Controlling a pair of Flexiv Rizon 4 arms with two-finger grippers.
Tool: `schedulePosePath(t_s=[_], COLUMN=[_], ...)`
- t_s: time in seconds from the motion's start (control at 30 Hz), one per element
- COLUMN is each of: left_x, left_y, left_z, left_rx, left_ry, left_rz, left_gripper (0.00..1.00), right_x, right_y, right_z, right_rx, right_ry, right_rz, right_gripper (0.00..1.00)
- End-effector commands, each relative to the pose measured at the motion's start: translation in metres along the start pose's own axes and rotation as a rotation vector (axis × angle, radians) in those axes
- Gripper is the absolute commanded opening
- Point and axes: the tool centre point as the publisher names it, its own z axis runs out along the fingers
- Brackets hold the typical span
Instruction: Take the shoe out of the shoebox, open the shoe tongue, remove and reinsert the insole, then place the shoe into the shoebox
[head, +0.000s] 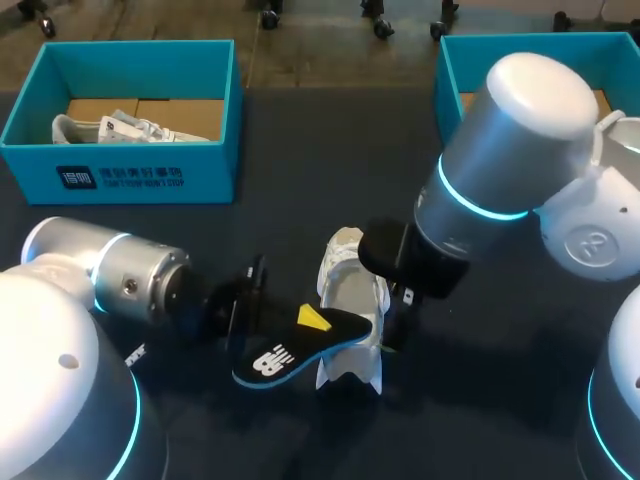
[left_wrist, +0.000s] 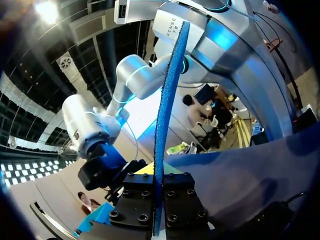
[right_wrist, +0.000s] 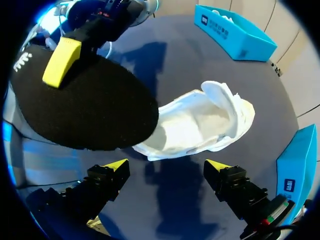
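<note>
Your left fingers (head: 313, 318) are clamped flat on the insole (head: 290, 355). The left wrist view shows it edge-on between them, and one yellow tip rests on its black upper face. The hold is on one long edge, near the middle. This leaves the rest of the insole free, tilted with its blue underside turned outward, and it reaches over the white shoe (head: 352, 295). You cannot tell from these views whether it touches the shoe.

The shoe lies on the dark table (head: 300, 220) between the two arms, outside both boxes, with its mouth spread wide and facing up. That placement probably keeps the cavity open to the insole, so refitting it appears to be the step still to do.

Your right fingers (right_wrist: 116, 166) are spread wide and hold nothing. They hang well above the table with the shoe ahead of them, not between them. From there they seem well placed to steady the shoe.

At the far left stands a blue shoebox (head: 120, 175) lined with cardboard (head: 180, 112). A second white shoe (head: 110, 128) lies inside it along the front wall. At the far right stands another blue shoebox (head: 452, 70). Your right arm covers most of its interior, so only a strip of cardboard shows.
</note>
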Motion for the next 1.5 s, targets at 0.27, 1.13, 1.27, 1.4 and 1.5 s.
schedulePosePath(t_s=[0.27,1.13,1.27,1.4,1.5], left_x=[0.005,0.012,0.014,0.015,0.014], left_y=[0.009,0.034,0.04,0.045,0.05], left_z=[0.003,0.004,0.002,0.0,-0.001], left_rx=[-0.01,-0.007,-0.017,-0.023,-0.028], left_ry=[-0.017,-0.085,-0.096,-0.106,-0.113], left_rz=[-0.026,-0.085,-0.089,-0.096,-0.096], left_gripper=[0.0,0.0,0.0,0.0,0.0], right_x=[0.003,-0.007,-0.007,-0.007,-0.007], right_y=[-0.026,-0.028,-0.028,-0.028,-0.028], right_z=[0.018,0.034,0.034,0.034,0.034], right_rx=[-0.01,-0.017,-0.017,-0.017,-0.017], right_ry=[-0.037,-0.044,-0.044,-0.044,-0.044], right_rz=[-0.002,-0.03,-0.03,-0.03,-0.03], right_gripper=[1.0,1.0,1.0,1.0,1.0])
